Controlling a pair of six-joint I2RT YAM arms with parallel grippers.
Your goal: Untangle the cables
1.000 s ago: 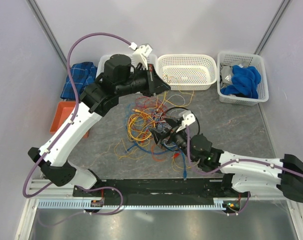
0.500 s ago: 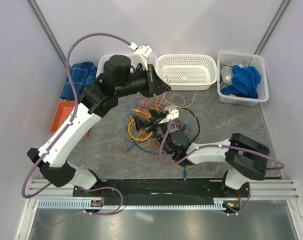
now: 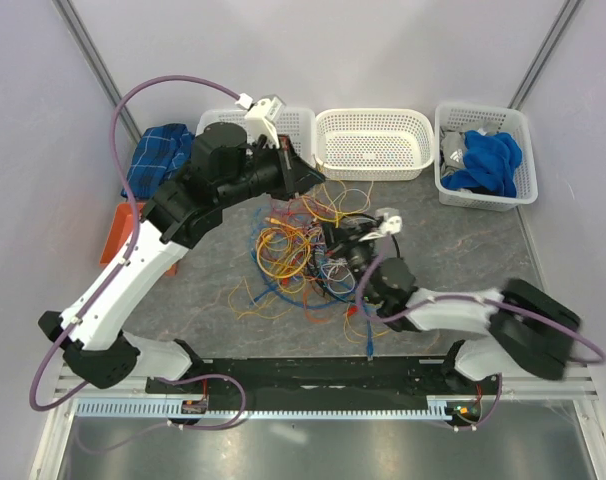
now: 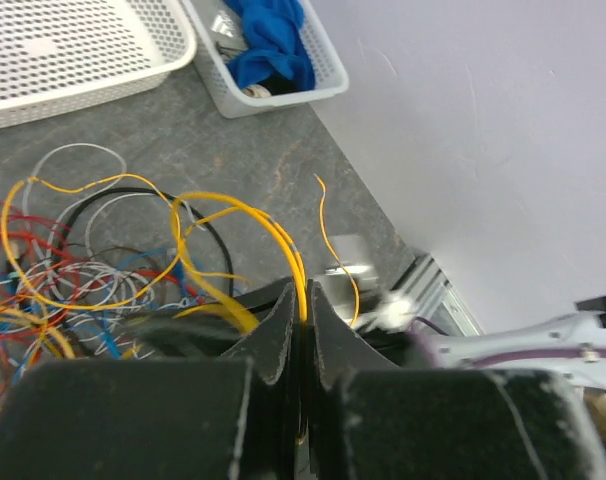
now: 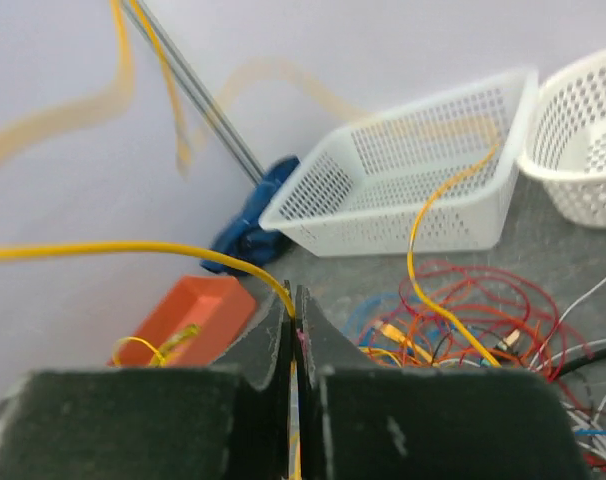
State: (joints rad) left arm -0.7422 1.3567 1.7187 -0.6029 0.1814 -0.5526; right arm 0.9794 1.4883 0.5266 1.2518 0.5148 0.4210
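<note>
1. Cables (image 3: pixel 301 250): tangled heap of thin yellow, orange, red, blue and white wires, lying mid-table.
2. Yellow wire (image 4: pixel 273 235): arches up off the heap.
3. Black loop (image 4: pixel 220 240): thicker, flat, at the heap's 2 o'clock side.
4. Blue strand (image 3: pixel 368 338): straight, at 5 o'clock.

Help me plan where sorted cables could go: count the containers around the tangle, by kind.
White baskets: 3 (left, middle, right)
Orange tray: 1
Total: 4
</note>
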